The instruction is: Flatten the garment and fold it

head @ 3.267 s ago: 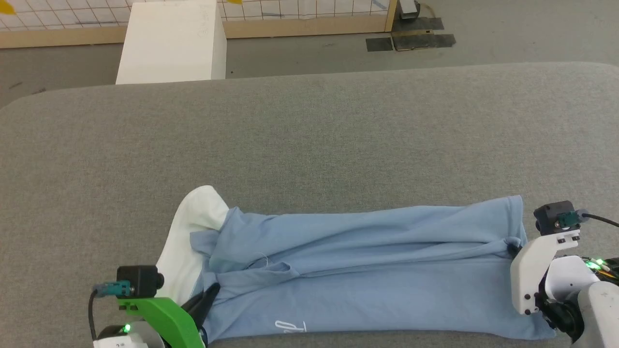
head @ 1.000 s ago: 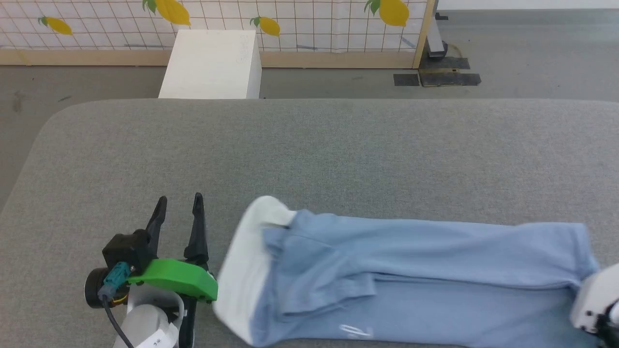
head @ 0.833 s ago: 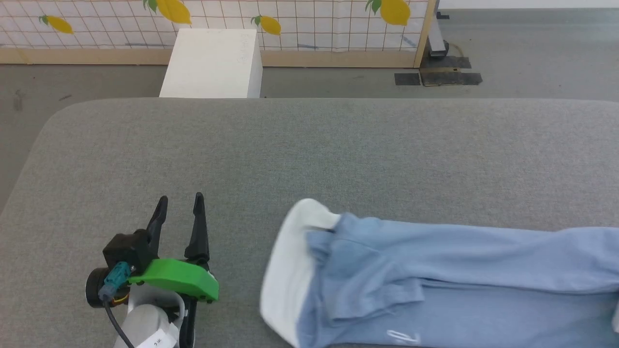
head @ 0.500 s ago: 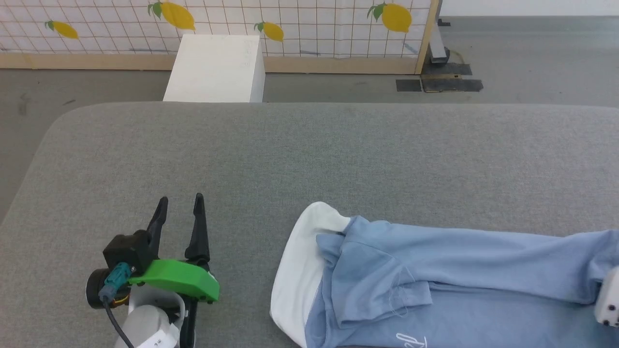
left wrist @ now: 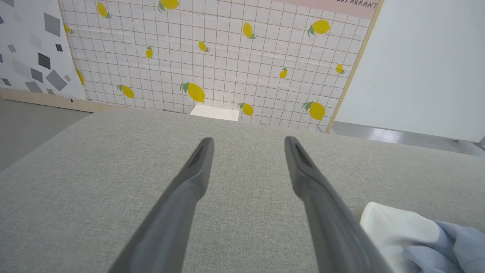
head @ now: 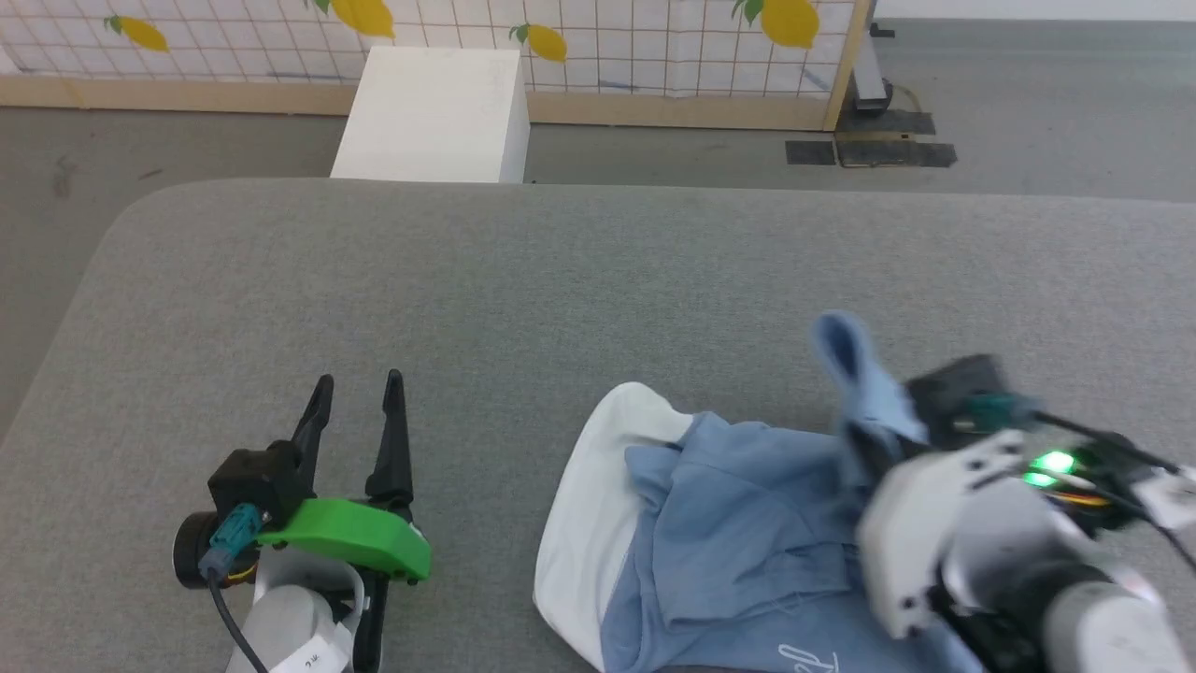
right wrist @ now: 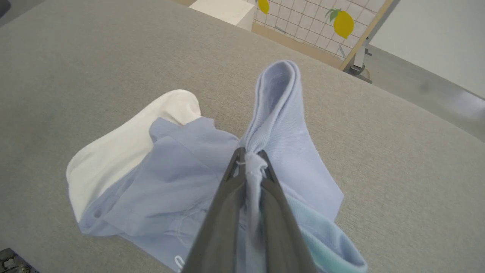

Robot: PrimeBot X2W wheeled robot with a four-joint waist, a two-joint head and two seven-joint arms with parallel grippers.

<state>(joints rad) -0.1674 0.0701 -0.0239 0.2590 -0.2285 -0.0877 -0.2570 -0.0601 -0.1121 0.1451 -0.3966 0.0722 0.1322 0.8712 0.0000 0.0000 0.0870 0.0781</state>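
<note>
- Item, garment (head: 729,523) — light blue polo lying at the near right of the grey padded table (head: 561,280), white collar (head: 589,505) end towards the left, cursive logo (head: 804,659) at the near edge
- Condition: bunched, not flat; one blue end is lifted off the table and stands up in a narrow ridge above the rest of the cloth
- Right gripper (right wrist: 250,155): clamped on the garment, fingers nearly together with a thin pinch of blue fabric between them, held over the body of the shirt
- Left gripper (head: 360,379): fingers spread, nothing in them, hovering above bare table just left of the collar and apart from it
- Surroundings: white box (head: 434,117) on the floor beyond the table, lemon-patterned screen (head: 654,47) behind it
- Hazard, by my reckoning: the pinch is small, so the fabric could slip out partway through the fold
- Hazard: nothing pins the collar end, so a pull from the right could drag the whole shirt instead of folding it
- Hazard: the layers underneath are rumpled — laying the held end down now would likely trap creases
- Hazard: the shirt sits close to the near edge and could slide off
</note>
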